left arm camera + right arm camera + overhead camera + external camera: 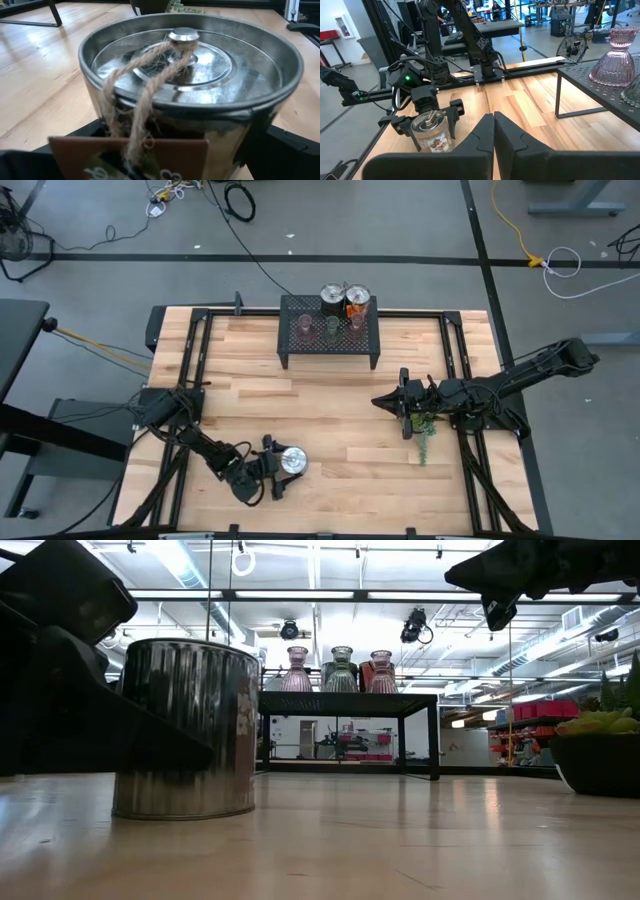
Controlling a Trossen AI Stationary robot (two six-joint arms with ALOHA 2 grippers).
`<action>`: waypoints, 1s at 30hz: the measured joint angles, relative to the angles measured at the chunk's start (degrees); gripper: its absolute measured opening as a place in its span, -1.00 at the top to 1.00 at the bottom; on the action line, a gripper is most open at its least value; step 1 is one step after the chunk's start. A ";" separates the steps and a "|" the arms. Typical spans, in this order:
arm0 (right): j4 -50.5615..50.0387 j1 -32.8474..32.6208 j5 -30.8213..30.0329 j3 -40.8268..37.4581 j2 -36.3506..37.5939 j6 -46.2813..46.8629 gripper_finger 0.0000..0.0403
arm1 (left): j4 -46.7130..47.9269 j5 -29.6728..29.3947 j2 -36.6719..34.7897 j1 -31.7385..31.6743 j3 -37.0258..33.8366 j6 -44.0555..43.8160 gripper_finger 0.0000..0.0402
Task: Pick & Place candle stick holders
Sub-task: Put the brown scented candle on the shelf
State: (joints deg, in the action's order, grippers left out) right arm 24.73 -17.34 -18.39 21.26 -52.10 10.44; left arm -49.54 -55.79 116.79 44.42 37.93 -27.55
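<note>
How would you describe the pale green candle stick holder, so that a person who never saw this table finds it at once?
Look at the black mesh stand at the far edge of the wooden table. Three small bell-shaped glass holders stand in a row on top of it, in front of two silvery tins. The pale green candle stick holder is the middle one; the pinkish holders on either side differ from it only in colour.

Three candle stick holders (330,326) stand upright on the black rack (290,352)

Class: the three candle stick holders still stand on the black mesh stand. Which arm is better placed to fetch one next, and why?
Probably the right: its gripper is empty, shut, and nearer the candle stick holders. The left gripper is around a silvery tin at the table's near edge.
</note>
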 joint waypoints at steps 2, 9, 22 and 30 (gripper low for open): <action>-0.02 0.02 0.00 0.00 0.00 0.02 0.96 | 0.06 -0.85 0.00 0.00 0.00 0.18 -0.82; -0.18 0.00 0.00 0.00 0.00 0.02 0.96 | -3.36 -2.85 -1.60 -0.02 -0.09 7.23 -0.82; -0.94 0.02 0.02 0.02 0.00 0.04 0.96 | 0.76 -7.78 -13.50 -1.72 -0.02 17.99 -0.82; -2.20 0.00 0.09 0.02 0.00 1.27 0.96 | 24.57 -4.60 -27.91 -9.44 -0.04 15.14 -0.82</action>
State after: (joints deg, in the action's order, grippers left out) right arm 22.53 -17.34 -18.31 21.28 -52.10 11.70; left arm -24.97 -60.40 88.89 34.99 37.89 -12.41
